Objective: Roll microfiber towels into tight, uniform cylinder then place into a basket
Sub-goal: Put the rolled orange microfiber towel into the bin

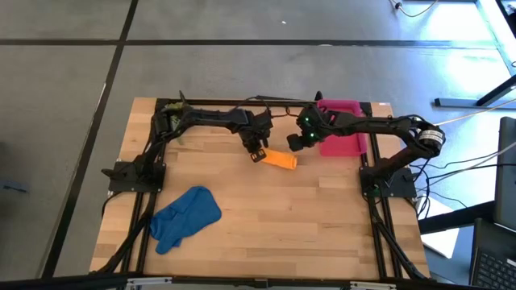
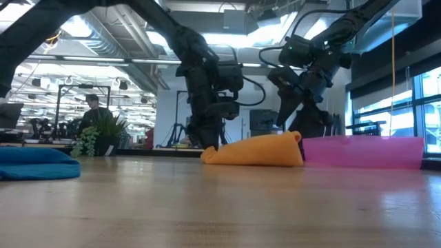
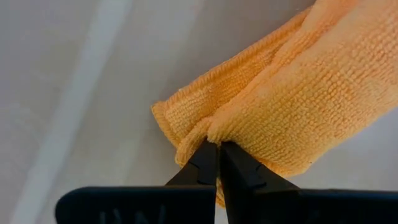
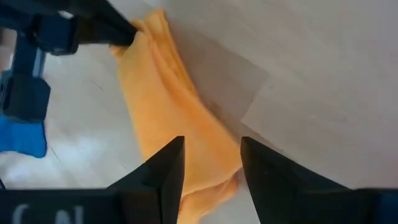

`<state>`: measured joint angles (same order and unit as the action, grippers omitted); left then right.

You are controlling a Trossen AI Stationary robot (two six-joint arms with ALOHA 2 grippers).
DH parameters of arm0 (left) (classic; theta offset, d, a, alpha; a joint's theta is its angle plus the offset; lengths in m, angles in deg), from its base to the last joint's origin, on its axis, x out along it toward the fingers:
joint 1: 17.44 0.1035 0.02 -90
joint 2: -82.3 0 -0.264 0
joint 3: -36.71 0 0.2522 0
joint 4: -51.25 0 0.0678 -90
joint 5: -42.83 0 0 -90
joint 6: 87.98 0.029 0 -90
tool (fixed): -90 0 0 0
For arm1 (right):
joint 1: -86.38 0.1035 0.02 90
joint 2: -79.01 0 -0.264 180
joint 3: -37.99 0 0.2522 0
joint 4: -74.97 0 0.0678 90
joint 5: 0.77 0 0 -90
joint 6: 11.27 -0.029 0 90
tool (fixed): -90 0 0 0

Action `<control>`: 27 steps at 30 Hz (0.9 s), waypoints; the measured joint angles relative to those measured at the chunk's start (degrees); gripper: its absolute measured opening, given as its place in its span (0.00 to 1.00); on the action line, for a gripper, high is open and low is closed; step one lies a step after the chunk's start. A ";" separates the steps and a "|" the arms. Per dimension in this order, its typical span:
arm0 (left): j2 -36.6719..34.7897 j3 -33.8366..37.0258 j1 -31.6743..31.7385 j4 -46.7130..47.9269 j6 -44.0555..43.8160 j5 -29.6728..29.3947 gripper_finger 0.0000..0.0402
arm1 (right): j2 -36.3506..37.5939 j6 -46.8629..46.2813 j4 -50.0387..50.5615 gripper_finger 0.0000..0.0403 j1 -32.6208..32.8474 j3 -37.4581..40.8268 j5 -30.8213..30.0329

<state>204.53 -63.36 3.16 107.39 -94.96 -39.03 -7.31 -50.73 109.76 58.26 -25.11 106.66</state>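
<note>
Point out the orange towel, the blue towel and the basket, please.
orange towel (image 1: 282, 159), high view, middle of the roll.
blue towel (image 1: 185, 216), high view, middle of the crumpled cloth.
basket (image 2: 365, 153), low view, near side wall.

Grey concrete floor (image 1: 242, 68) is surrounding the wooden table (image 1: 266, 217), while ceiling lights (image 2: 76, 27) are glowing at upper left.

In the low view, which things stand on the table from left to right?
Blue towel → green potted plant → orange towel, its left end pinched by the shut left gripper → pink basket.
</note>
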 joint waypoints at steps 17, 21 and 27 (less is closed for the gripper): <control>-0.07 0.07 -5.82 0.77 -9.62 -0.43 0.00 | 6.72 20.09 5.77 0.40 7.28 -0.02 3.23; -0.07 0.09 -5.78 0.63 -10.45 -0.33 0.00 | 11.33 25.83 8.63 0.40 9.94 -0.07 3.18; -0.07 0.09 -5.78 0.38 -10.45 -0.33 0.00 | 15.92 32.60 8.82 0.40 14.43 -0.09 3.21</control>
<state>204.47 -63.27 -2.61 107.78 -105.41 -39.36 8.61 -18.13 118.58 72.69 -25.20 109.87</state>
